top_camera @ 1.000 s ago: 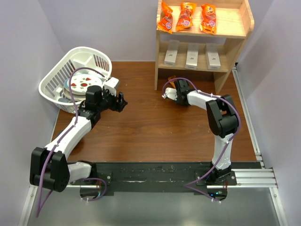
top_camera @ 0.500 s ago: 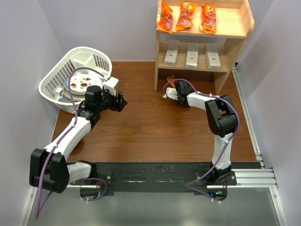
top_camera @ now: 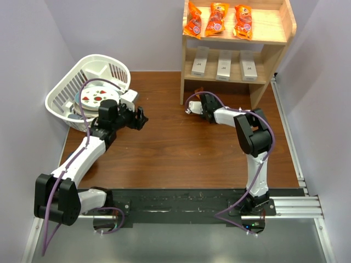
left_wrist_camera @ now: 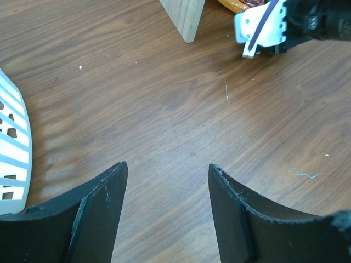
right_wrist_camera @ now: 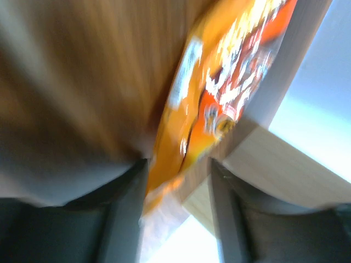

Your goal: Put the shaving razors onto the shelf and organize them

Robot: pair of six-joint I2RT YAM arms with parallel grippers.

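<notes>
Three white razor boxes [top_camera: 200, 67] [top_camera: 224, 68] [top_camera: 248, 68] stand side by side on the lower level of the wooden shelf [top_camera: 265, 26]. My right gripper [top_camera: 197, 101] is low on the table at the shelf's front left foot. In the blurred right wrist view its jaws [right_wrist_camera: 178, 161] stand apart, with an orange snack packet [right_wrist_camera: 219, 98] just ahead between them, against the shelf's wood [right_wrist_camera: 274, 159]. My left gripper [top_camera: 141, 118] is open and empty over the bare table next to the basket; its fingers [left_wrist_camera: 104, 203] are spread wide.
Three orange snack packets [top_camera: 217, 19] lie on the shelf's top level. A white slatted basket [top_camera: 57, 96] holding plates [top_camera: 98, 98] stands at the far left, its edge in the left wrist view [left_wrist_camera: 11, 148]. The shelf's foot [left_wrist_camera: 184, 16] and the right gripper's body [left_wrist_camera: 263, 27] show there too.
My right gripper has moved slightly left, closer to the shelf's front left foot and the orange packet there. The left arm has not moved.
</notes>
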